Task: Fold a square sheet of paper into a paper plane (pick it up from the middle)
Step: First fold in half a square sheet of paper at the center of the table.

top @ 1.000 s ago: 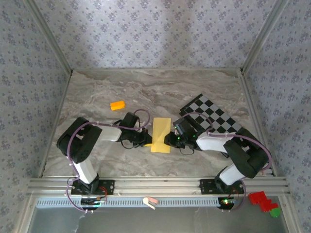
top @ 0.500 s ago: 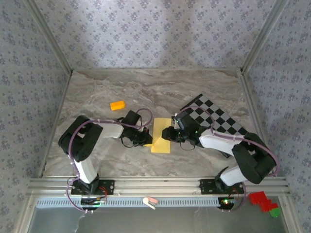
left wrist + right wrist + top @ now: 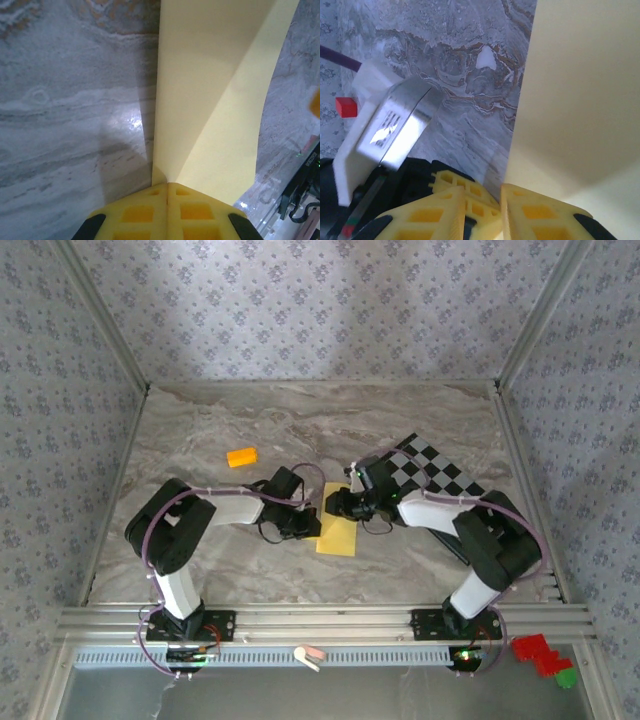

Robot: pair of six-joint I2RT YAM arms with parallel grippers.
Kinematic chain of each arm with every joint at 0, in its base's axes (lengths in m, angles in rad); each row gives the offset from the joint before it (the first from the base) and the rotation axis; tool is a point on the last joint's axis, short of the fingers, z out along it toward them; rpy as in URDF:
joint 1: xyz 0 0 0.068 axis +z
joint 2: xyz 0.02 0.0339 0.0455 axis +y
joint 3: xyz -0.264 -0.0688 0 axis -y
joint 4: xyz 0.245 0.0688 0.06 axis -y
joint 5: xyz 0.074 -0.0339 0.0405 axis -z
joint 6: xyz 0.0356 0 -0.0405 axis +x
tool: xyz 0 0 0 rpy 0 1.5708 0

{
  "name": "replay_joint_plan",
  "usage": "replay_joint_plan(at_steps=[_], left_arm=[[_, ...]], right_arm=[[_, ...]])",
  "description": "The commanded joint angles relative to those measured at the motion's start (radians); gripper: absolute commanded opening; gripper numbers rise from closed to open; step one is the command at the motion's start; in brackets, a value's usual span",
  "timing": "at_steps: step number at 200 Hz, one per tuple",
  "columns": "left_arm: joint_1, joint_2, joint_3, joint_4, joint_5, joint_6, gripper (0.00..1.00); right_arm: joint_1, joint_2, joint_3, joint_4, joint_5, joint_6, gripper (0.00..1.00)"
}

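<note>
Your left tool (image 3: 312, 524) is closed on the paper (image 3: 337, 527). In the left wrist view its two yellow pads (image 3: 137, 215) meet with no gap, and the edge of the sheet goes in between them. From the pads the edge of a shadow runs away over the paper. The part on one side of it is bright and the part on the other side is in shade.

Your right tool (image 3: 336, 506) is at the far end of the same paper and reaches it from the right side. In the right wrist view its fingers (image 3: 540, 215) stand a little apart, and the edge of the paper reaches the gap between them. One finger is over the paper, the other is over the bare table (image 3: 400, 570). I cannot tell if this tool really grips the sheet or only touches it.

From above, the paper is a narrow folded strip. It lies about in the middle of the table, a little nearer to the near edge, between the two tools. An orange block (image 3: 241, 456) lies well apart from it, toward the left edge. A checkered board (image 3: 435, 468) lies by the right edge.
</note>
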Motion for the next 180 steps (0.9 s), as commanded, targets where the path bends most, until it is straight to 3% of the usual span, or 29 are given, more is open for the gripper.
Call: replay_joint_plan(at_steps=[1,69,180], left_arm=[[-0.015,0.071,-0.046,-0.141,-0.233,0.018,0.00],[-0.032,0.076,-0.024,-0.213,-0.296,0.046,0.00],[-0.087,0.146,-0.018,-0.340,-0.402,0.119,0.00]], right_arm=[[-0.011,0.058,0.041,0.025,-0.058,0.020,0.25],[0.002,0.192,0.116,0.037,-0.139,0.016,0.21],[-0.077,0.304,0.218,-0.080,-0.115,-0.047,0.14]])
